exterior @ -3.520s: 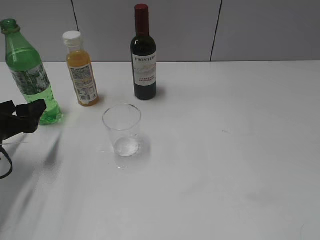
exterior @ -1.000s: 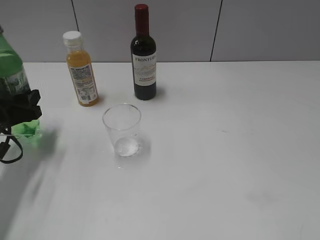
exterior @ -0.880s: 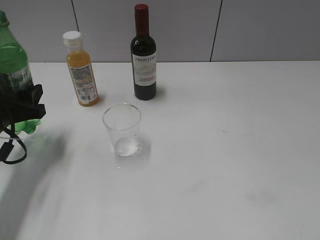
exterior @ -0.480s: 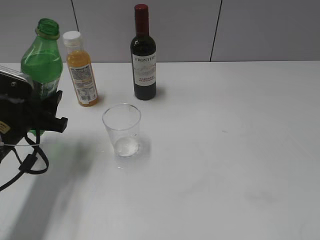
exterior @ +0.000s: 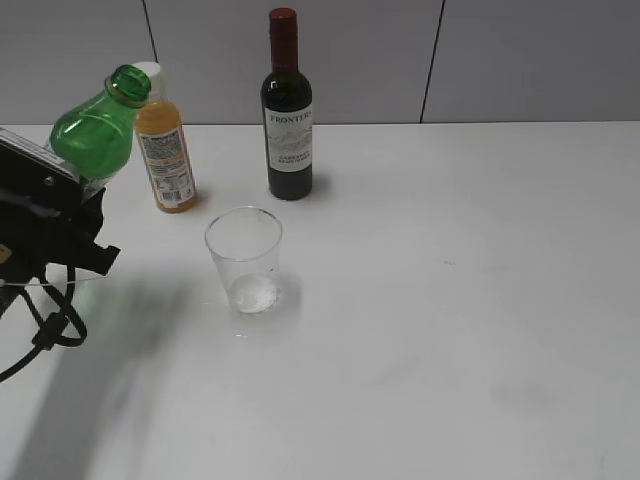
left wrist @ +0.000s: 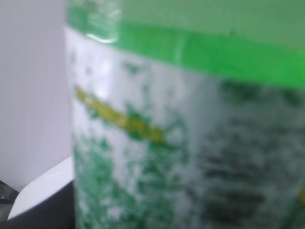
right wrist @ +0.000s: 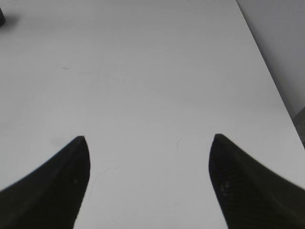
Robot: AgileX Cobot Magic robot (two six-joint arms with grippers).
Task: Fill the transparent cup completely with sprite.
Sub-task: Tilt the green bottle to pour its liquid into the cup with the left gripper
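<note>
Sprite bottle (exterior: 95,135): lifted clear of the worktop (exterior: 450,330) since a second ago and carried from the left edge toward the middle. Half a second ago upright; now tilted. Long axis slanted, open uncapped neck pointing up and right toward the back edge, in front of the orange juice bottle (exterior: 168,160). Mouth not yet over the transparent cup (exterior: 245,258); pour judged not begun.

Cup: upright, left of centre, empty or nearly so, in front of the wine bottle (exterior: 287,110), apart from both.

Left end effector (exterior: 60,215): clamped on the bottle's labelled midsection, label filling the wrist view.

Right end effector (right wrist: 147,186): fingers apart, empty, over bare worktop.
</note>
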